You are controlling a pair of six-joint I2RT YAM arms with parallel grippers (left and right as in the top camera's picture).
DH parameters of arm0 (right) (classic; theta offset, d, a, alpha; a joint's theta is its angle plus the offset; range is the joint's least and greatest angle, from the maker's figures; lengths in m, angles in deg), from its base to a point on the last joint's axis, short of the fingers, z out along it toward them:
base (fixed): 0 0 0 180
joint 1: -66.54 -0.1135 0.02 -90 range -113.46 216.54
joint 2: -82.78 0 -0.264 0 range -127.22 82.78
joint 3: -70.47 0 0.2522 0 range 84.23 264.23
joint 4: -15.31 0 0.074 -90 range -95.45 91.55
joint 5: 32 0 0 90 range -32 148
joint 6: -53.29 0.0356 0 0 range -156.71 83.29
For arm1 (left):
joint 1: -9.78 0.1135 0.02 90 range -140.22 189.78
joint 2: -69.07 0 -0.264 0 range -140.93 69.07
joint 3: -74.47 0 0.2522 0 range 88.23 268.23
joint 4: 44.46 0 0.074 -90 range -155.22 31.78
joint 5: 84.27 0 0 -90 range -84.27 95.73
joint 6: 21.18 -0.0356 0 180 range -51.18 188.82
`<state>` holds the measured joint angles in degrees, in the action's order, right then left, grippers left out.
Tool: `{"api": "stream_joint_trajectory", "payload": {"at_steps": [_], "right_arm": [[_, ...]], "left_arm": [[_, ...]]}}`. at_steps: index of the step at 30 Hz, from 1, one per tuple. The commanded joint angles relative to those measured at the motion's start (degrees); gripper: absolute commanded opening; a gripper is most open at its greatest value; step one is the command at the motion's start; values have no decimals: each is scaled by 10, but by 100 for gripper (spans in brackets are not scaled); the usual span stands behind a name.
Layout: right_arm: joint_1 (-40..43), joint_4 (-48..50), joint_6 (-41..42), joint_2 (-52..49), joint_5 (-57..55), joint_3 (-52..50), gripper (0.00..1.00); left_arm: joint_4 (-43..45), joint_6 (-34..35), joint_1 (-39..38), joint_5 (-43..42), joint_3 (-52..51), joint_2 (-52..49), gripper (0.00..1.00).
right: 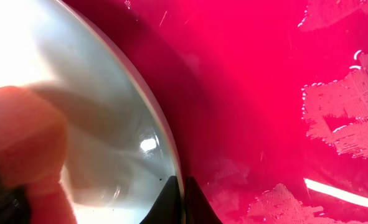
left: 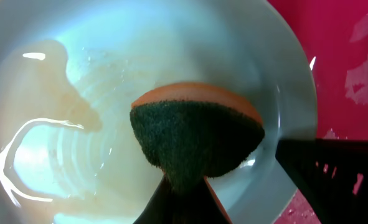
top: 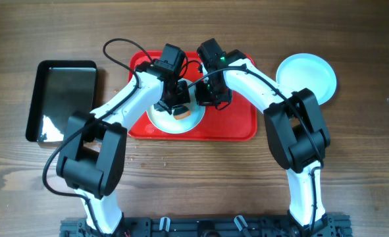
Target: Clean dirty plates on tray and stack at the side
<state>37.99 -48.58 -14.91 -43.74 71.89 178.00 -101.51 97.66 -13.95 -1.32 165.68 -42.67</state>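
Note:
A white plate (top: 161, 121) lies on the red tray (top: 233, 128); it also shows in the left wrist view (left: 78, 93) with pale brownish smears, and in the right wrist view (right: 96, 130). My left gripper (left: 184, 186) is shut on an orange sponge with a dark green scrub face (left: 196, 140), pressed onto the plate's inside. My right gripper (right: 182, 199) is shut on the plate's rim, one finger inside it and one outside. A second, clean-looking plate (top: 309, 76) lies on the table right of the tray. A third plate is not in view.
A black glossy tray (top: 62, 99) lies on the wooden table at the left. Wet streaks show on the red tray's floor (right: 345, 112). Both arms cross over the tray's back half.

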Motion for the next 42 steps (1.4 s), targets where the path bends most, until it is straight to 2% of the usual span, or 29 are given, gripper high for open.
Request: {"api": "stream_joint_trajectory", "payload": {"at_steps": [1,3,7,9,13,17,21,27,29,34,39,42], "right_arm": [[-1,-5,-2,-10,-18,-12,4],[-1,-7,-2,-10,-18,-12,4],[-1,-7,-2,-10,-18,-12,4],[-1,-10,-5,-10,-18,-12,4],[2,-17,-8,-10,-21,-12,4],[9,-23,-8,-10,-22,-12,4],[9,-20,-7,-10,-33,-12,4],[9,-26,-1,-10,-63,-12,4],[15,-39,7,-10,-93,5,4],[36,-120,-10,8,-173,99,4],[40,-234,-59,52,-346,248,4],[28,-241,-133,78,-478,268,4]], "left_arm": [[16,5,-3,-10,-4,-28,4],[17,0,-3,-4,-4,-38,4],[10,-1,-2,107,-4,-53,4],[3,-34,4,135,-4,-54,4],[-25,-45,24,243,-4,-54,4],[-28,-76,62,268,-4,-54,4],[-23,-75,82,297,25,-33,4],[-20,-43,83,296,95,110,4],[-42,-44,84,264,95,141,4],[-63,-44,86,108,78,122,4],[-63,-44,86,96,78,76,4],[-62,-44,86,96,78,73,4]]}}
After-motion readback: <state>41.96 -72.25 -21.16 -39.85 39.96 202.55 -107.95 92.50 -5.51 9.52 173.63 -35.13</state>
